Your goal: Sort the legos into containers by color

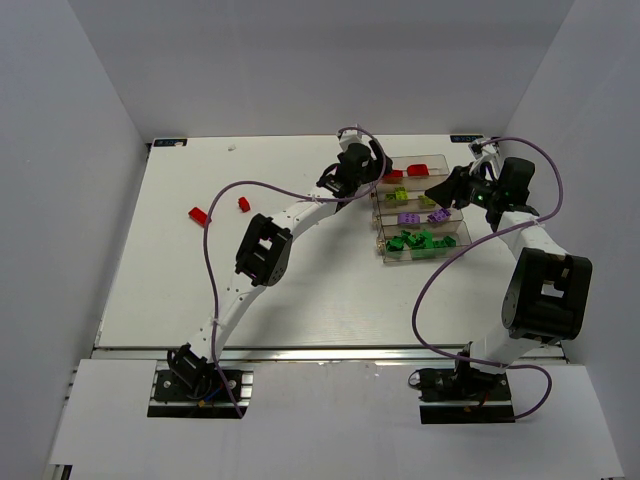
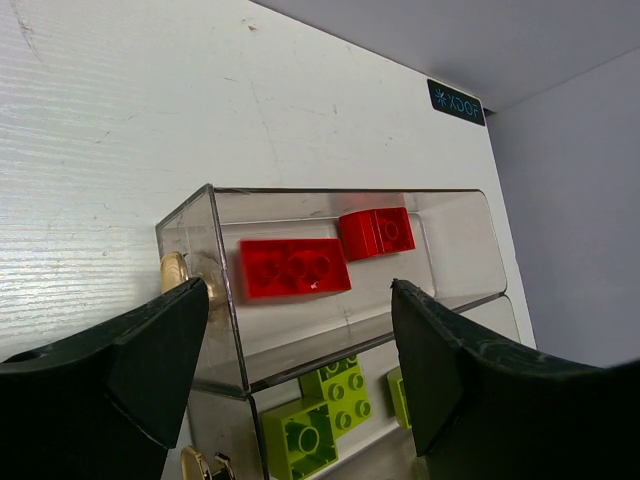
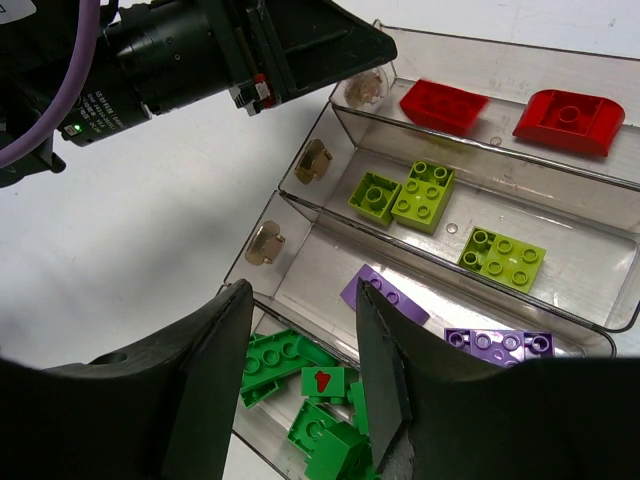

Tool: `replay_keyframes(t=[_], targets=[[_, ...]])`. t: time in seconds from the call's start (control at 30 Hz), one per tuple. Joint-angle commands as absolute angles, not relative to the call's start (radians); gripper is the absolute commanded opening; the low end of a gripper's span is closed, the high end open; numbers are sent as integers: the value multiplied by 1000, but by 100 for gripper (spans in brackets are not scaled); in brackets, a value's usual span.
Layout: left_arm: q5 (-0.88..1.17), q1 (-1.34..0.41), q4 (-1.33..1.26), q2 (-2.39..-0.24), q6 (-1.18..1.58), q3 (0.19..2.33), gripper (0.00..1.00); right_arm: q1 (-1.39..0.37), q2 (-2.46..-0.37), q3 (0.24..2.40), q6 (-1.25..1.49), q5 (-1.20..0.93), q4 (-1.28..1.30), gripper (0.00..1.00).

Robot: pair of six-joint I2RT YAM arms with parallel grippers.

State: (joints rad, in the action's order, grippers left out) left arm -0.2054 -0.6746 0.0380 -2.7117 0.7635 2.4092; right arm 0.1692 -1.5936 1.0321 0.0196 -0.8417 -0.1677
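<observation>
1. Bench (image 1: 180,290): white, walled on three sides. All the work sits on its far half.
2. Arms: the left arm (image 1: 262,250) reaches diagonally across to the far right, and the right arm (image 1: 545,290) bends in toward the same spot. Both wrists are near each other above the bins. Hazard: a sideways move by either could knock one wrist into the other.
3. Containers (image 1: 460,238): four clear bins joined in a row at the far right. From far to near they hold red, yellow-green, purple and green, and no brick of the wrong colour shows.
4. Left tool (image 2: 300,295): jaws spread wide and empty, hovering over the end of the red bin. In the wrist view the fingers appear to straddle the end wall. Hazard: a straight descent could land a finger on that wall and shove the whole row.
5. Right tool (image 3: 305,300): jaws partly apart with nothing between them, above the purple and green bins. Hazard: closing low here could lift out a brick that is already sorted.
6. Bricks: red bricks (image 2: 295,268), yellow-green bricks (image 3: 420,195), purple bricks (image 3: 498,343) and green bricks (image 3: 275,365) lie in their bins.
7. Outstanding: a loose red brick (image 1: 198,214) and a second loose red brick (image 1: 243,204) lie on the left half of the bench, well apart from the containers (the job is judged nearly done). Hazard: each is far smaller than a tool, so an off-centre pinch could flick it away.
</observation>
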Motion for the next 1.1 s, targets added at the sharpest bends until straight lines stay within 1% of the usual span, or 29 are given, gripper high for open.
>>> replay_keyframes(t=[0.0, 0.1, 0.2, 0.23, 0.27, 0.3, 0.33, 0.37, 0.4, 0.43, 0.53, 0.57, 0.6, 0.63, 0.67, 0.7, 0.73, 0.77, 0.8, 0.83, 0.87, 0.9, 0.93, 1.07], targets=[[-201, -683, 34, -2620, 753, 2434, 83, 173, -1552, 1040, 15, -867, -184, 51], [-204, -683, 34, -2600, 741, 2434, 80, 173, -1546, 1042, 8, -868, -176, 52], [-215, -681, 40, -2535, 686, 2405, 68, 173, -1540, 1057, -50, -885, -131, 52], [-222, -677, 46, -2508, 671, 2384, 63, 173, -1537, 1063, -70, -906, -118, 52], [-221, -667, 46, -2476, 645, 2356, 46, 173, -1534, 1068, -99, -929, -100, 53], [-221, -660, 58, -2441, 631, 2323, 36, 173, -1529, 1077, -180, -974, -50, 53], [-219, -651, 66, -2362, 621, 2243, 26, 173, -1520, 1078, -217, -1003, -32, 52], [-207, -628, 74, -2315, 605, 2194, 14, 170, -1514, 1078, -245, -1024, -17, 49], [-204, -615, 89, -2268, 600, 2142, 0, 167, -1508, 1078, -314, -1046, -2, 47], [-204, -588, 100, -2167, 597, 2025, 0, 155, -1502, 1089, -358, -1074, 73, 41], [-173, -532, 175, -2022, 594, 1855, 0, 124, -1490, 1112, -547, -1074, 226, 29], [-175, -493, 201, -1934, 595, 1753, 0, 108, -1485, 1112, -575, -1074, 247, 24], [-178, -471, 257, -1890, 604, 1703, 0, 98, -1482, 1109, -589, -1069, 256, 23], [-173, -444, 277, -1847, 613, 1650, 8, 83, -1476, 1098, -591, -1068, 258, 23], [-170, -393, 291, -1765, 632, 1538, 19, 74, -1474, 1095, -588, -1065, 258, 28], [-193, -370, 331, -1725, 638, 1487, 33, 66, -1473, 1091, -583, -1052, 258, 34], [-213, -329, 353, -1691, 641, 1441, 62, 46, -1473, 1088, -568, -1040, 255, 43], [-236, -310, 374, -1646, 643, 1371, 75, 37, -1473, 1083, -560, -1028, 246, 46], [-245, -290, 434, -1641, 643, 1352, 84, 26, -1473, 1078, -549, -999, 241, 48], [-229, -247, 464, -1646, 635, 1344, 88, 8, -1477, 1078, -539, -988, 236, 51], [-224, -233, 497, -1661, 624, 1345, 89, 2, -1479, 1080, -529, -982, 236, 51], [-219, -224, 552, -1705, 611, 1364, 89, 2, -1482, 1083, -525, -965, 236, 52], [-222, -216, 577, -1733, 598, 1377, 89, -35, -1489, 1088, -519, -956, 236, 52], [-250, -213, 609, -1853, 563, 1448, 89, -63, -1509, 1132, -488, -922, 248, 53]])
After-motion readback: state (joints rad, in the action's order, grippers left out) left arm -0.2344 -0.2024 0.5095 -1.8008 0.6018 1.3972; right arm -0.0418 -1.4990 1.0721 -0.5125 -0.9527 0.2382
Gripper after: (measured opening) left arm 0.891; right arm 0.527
